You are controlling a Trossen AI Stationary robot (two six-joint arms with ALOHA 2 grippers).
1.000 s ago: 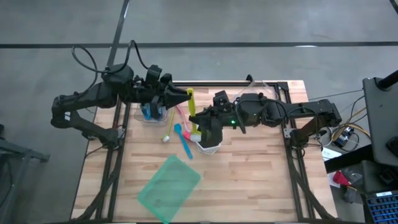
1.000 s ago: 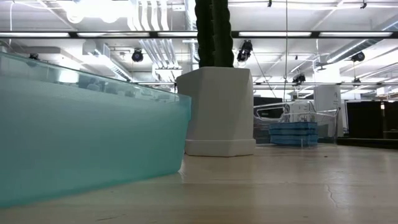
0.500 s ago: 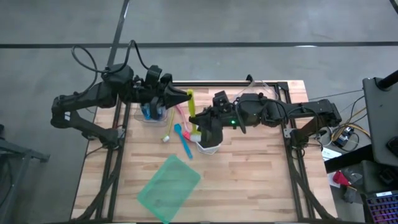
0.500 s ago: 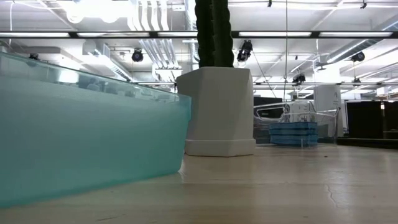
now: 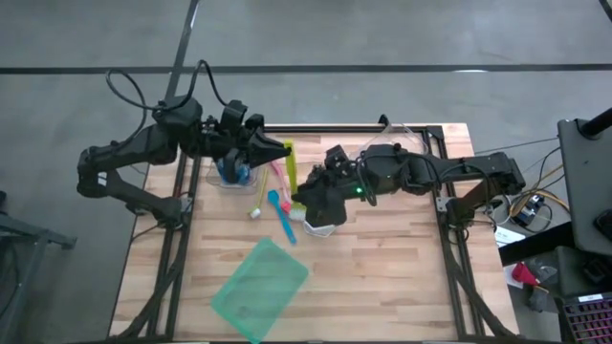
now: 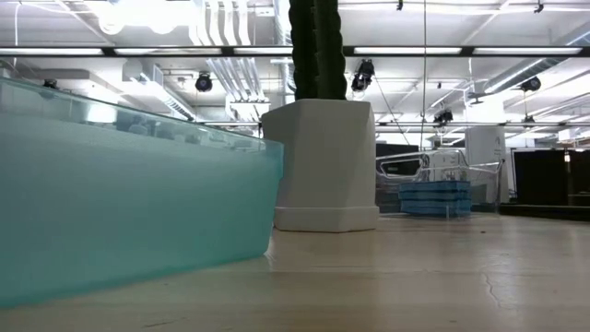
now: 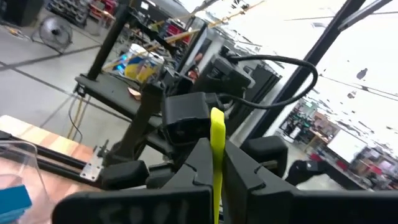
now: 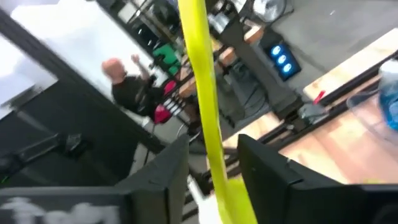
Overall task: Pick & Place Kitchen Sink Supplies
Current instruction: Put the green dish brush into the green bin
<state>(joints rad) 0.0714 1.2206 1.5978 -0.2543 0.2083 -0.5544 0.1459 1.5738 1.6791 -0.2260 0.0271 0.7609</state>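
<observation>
My hand L (image 5: 279,153) pinches, & R (image 5: 304,191) lets go of, one lime brush (image 5: 291,164) above bench (image 5: 382,268); 1 blue brush (image 5: 283,216) lies below.

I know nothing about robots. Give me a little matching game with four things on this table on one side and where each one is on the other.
Things:
1. lime brush
2. blue brush
3. green tub
4. white pot

Places:
a. standing on its own, apart from the other things
b. partly hidden beneath the right arm when seen from above
c. held off the table in the left gripper
d. lying on the wood right beside the pot

Pairs: 1-c, 2-d, 3-a, 4-b.
</observation>
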